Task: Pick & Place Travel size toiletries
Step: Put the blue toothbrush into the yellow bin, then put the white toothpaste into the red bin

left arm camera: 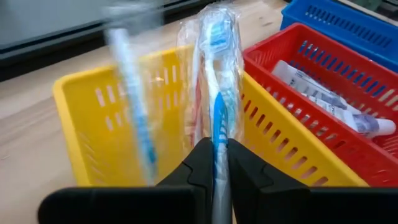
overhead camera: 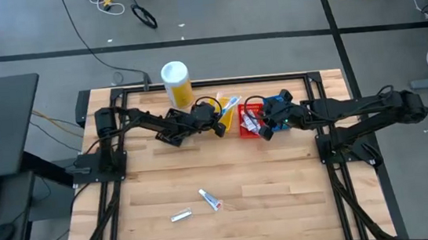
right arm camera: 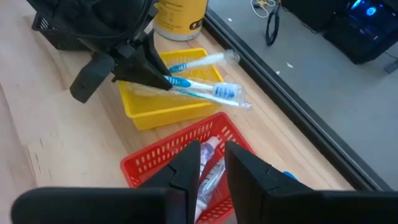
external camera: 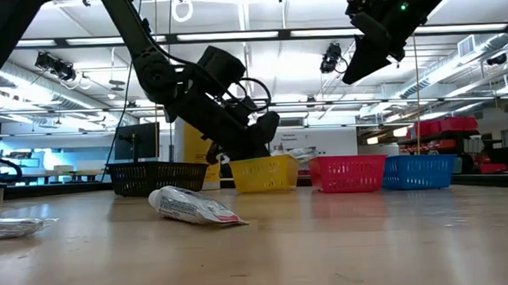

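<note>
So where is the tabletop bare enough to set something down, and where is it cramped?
Bare wood spans the middle, between the trays and the loose toothpaste tube, and both near corners. Crowded: the far edge, where the canister, yellow tray, red tray, left gripper holding a toothbrush and right gripper cluster.

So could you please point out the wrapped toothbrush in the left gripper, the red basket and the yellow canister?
wrapped toothbrush (left arm camera: 217, 93): left wrist view, blue handle.
red basket (right arm camera: 163, 152): right wrist view, near wall.
yellow canister (overhead camera: 180, 90): high view, yellow side.
</note>
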`<control>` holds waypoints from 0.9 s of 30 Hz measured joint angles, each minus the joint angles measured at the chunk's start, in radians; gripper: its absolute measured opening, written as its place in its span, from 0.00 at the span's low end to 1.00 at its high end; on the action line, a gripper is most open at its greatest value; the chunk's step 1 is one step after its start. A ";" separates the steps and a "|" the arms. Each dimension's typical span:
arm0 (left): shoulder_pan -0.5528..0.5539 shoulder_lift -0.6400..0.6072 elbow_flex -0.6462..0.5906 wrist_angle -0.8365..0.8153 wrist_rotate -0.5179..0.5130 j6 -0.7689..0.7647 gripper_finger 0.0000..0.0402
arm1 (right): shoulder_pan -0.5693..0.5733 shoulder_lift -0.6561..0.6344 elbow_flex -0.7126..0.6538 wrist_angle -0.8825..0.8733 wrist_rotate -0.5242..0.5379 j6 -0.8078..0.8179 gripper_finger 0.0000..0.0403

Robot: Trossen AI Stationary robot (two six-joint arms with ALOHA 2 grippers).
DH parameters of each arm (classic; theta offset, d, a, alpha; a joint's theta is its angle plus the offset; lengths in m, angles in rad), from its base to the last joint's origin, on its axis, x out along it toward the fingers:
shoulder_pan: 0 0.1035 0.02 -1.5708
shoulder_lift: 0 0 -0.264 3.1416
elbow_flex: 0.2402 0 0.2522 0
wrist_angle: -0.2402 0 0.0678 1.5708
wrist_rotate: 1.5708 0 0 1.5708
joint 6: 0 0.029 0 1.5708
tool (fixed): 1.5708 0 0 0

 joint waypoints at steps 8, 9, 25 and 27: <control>0.001 0.000 0.000 -0.011 -0.007 -0.007 0.11 | 0.000 0.000 0.000 0.001 -0.001 0.018 0.20; 0.001 0.000 0.000 -0.011 0.000 -0.007 0.11 | 0.000 0.000 0.000 0.001 -0.001 0.018 0.20; -0.005 -0.031 0.023 -0.037 0.043 0.014 0.32 | 0.000 0.000 0.000 0.005 -0.002 0.019 0.20; -0.007 -0.053 0.042 -0.050 0.043 0.058 0.34 | 0.000 0.000 0.000 0.007 -0.001 0.032 0.20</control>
